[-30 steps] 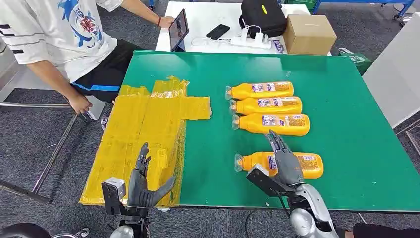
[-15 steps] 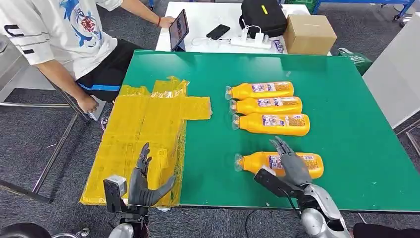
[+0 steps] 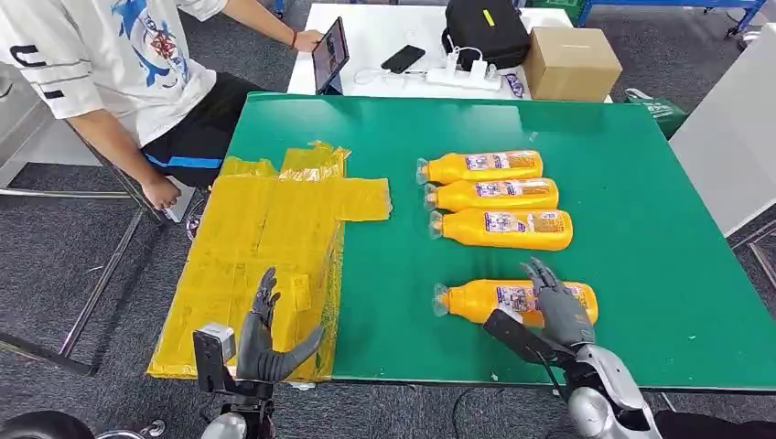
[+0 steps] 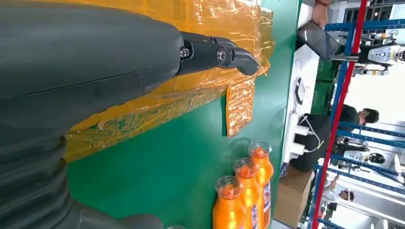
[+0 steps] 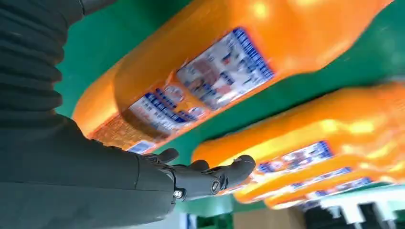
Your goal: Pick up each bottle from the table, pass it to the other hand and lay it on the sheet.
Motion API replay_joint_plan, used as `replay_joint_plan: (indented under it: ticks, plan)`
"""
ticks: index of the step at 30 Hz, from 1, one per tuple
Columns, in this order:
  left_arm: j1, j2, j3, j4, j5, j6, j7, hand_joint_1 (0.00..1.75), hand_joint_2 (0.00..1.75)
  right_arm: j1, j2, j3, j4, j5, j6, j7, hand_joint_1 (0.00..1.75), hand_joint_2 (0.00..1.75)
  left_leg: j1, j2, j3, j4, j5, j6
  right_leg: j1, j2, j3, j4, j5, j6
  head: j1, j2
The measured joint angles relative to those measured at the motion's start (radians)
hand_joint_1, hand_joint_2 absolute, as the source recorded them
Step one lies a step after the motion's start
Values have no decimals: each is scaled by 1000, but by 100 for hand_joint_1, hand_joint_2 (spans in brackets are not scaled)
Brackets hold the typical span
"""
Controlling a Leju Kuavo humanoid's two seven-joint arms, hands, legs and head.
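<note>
Right hand [image 3: 558, 311] is positioned open above the nearest bottle [image 3: 485, 298], lying apart from 3 bottles on the green table [image 3: 641, 274], while left hand [image 3: 265, 338] is held open over the yellow sheet [image 3: 265, 238].

On the counter [image 3: 641, 210], the sheet [image 3: 265, 247] lies left of three bottles in a row [image 3: 494, 195]. A fourth bottle [image 3: 476, 300] lies nearer than that row, the right hand [image 3: 558, 311] above it.

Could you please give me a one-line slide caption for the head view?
Right hand open over the nearest orange bottle; left hand open above the yellow sheet.
</note>
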Motion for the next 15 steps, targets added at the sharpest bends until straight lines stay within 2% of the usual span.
replay_joint_plan:
  ticks: [15]
  plan:
    - [-2,-3,-3,10,0,-9,19,0,175,-26,31,-29,107,58,-40,15,0,175,0,0,0,0,0,0,0,0,0,0,0,0,0,0]
